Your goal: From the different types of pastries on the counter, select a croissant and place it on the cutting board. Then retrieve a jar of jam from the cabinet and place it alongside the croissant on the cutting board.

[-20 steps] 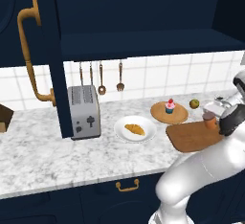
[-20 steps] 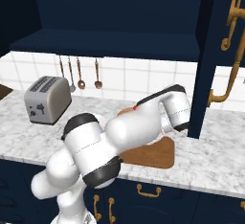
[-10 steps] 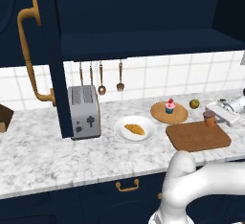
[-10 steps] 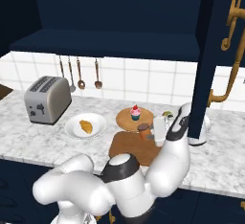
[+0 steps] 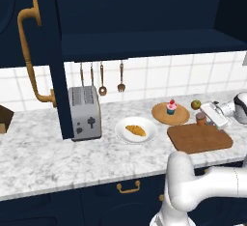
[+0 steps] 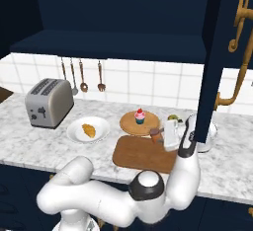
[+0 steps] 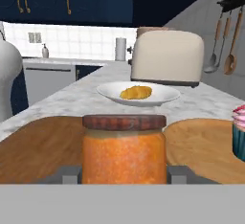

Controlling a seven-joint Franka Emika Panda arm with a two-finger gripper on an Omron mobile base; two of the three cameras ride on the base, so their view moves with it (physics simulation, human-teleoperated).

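Note:
My gripper is shut on the jar of jam, an orange cylinder with a brown lid, one dark fingertip on each side. The jar is held low at the back right corner of the cutting board; whether it touches it I cannot tell. The croissant lies on a round white plate, left of the board. The pink-frosted cupcake stands on a round tan plate.
A silver toaster stands at the left on the marbled counter. A small green fruit lies behind the jar. The open navy cabinet door with its brass handle hangs over the toaster. Utensils hang on the tiled wall.
The arm's elbow has swung down and away from in front of the board. The gripper, still shut on the jar, has shifted slightly left toward the board's corner.

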